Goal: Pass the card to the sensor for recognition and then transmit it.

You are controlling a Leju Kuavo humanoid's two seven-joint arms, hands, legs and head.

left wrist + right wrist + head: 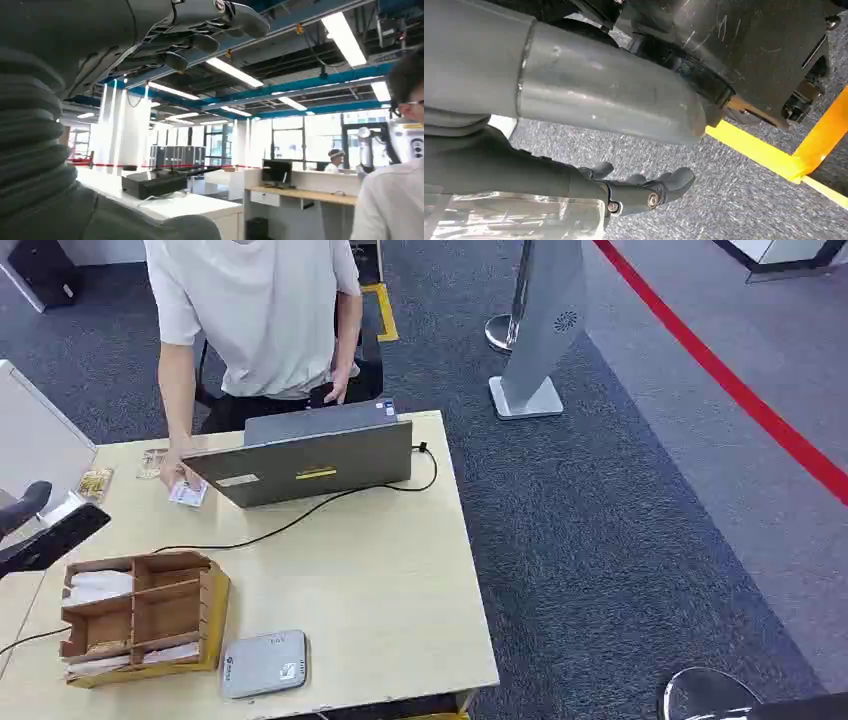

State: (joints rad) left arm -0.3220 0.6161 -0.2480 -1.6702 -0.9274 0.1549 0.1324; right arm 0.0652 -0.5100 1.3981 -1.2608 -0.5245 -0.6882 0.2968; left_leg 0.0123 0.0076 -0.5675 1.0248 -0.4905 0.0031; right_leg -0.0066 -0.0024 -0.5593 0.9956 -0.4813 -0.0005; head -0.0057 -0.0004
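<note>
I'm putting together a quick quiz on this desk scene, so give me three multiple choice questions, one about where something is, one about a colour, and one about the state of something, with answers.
1. Where does the grey card reader lie on the table?
A. Near the front edge, beside the wooden organizer
B. On top of the laptop
C. On the carpet

2. What colour is the line on the floor at the right?
A. Blue
B. Red
C. Green

3. How is the card next to the laptop at this moment?
A. Held in the robot's left hand
B. Lying in the organizer
C. Under a person's hand on the table

Answers:
1. A, since the reader sits right by the wooden organizer close to the near edge.
2. B, since the stripe across the grey carpet is red.
3. C, since the person's hand rests on it, while the left hand holds nothing.
</note>
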